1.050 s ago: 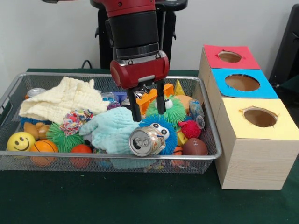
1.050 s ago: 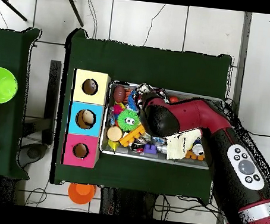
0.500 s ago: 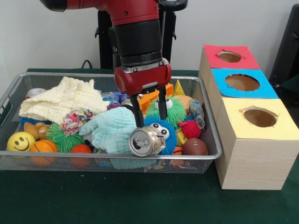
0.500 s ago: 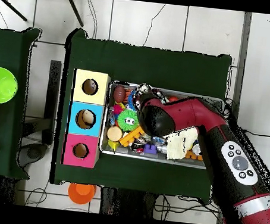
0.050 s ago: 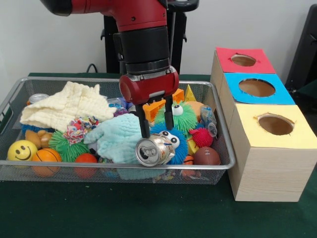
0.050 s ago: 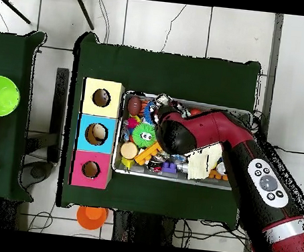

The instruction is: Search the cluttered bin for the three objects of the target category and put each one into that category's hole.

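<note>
Because the wire mesh bin point(image 5: 15, 99) is heaped, its contents lie stacked on one another: at its left end a cream knitted cloth point(image 5: 67, 105) drapes over the pile, with a yellow smiley ball point(image 5: 22, 150) and a small orange basketball point(image 5: 46, 156) wedged into the front left corner. Toward the middle, a pale blue knitted cloth point(image 5: 119, 136) covers what lies beneath it, and a crushed silver drinks can point(image 5: 153, 150) rests on its side against the front wall, leaning on a blue fuzzy googly-eyed ball point(image 5: 171, 140). The gripper point(image 5: 157, 125) hangs directly above the can, fingers spread and empty, apparently lined up to straddle it. Just beside the bin's right end stands the wooden three-hole box point(image 5: 262, 124), its red, blue and yellow holes facing up for drops.
</note>
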Motion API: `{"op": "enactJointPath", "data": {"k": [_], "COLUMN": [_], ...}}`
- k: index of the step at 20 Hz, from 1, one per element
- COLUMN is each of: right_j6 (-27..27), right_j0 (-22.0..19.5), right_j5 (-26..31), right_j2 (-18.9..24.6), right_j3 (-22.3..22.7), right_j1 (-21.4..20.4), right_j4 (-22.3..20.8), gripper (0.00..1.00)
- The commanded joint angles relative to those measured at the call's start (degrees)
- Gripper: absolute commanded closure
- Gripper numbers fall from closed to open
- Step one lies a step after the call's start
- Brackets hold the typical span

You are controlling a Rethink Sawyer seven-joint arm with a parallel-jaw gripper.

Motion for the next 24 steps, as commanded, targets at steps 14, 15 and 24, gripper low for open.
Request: {"op": "enactJointPath", "data": {"k": [14,15,24], "right_j6": [-11.7,-11.5,-10.7], "right_j0": [0.0,0.1,0.9], "right_j5": [3.3,3.4,4.9], "right_j2": [-0.7,-0.8,-1.6], "right_j3": [-2.6,-2.3,-1.9], "right_j1": [-1.8,-2.3,-5.0], "right_j4": [-4.5,-4.5,-4.2], "gripper": [0.0,0.0,0.0]}}
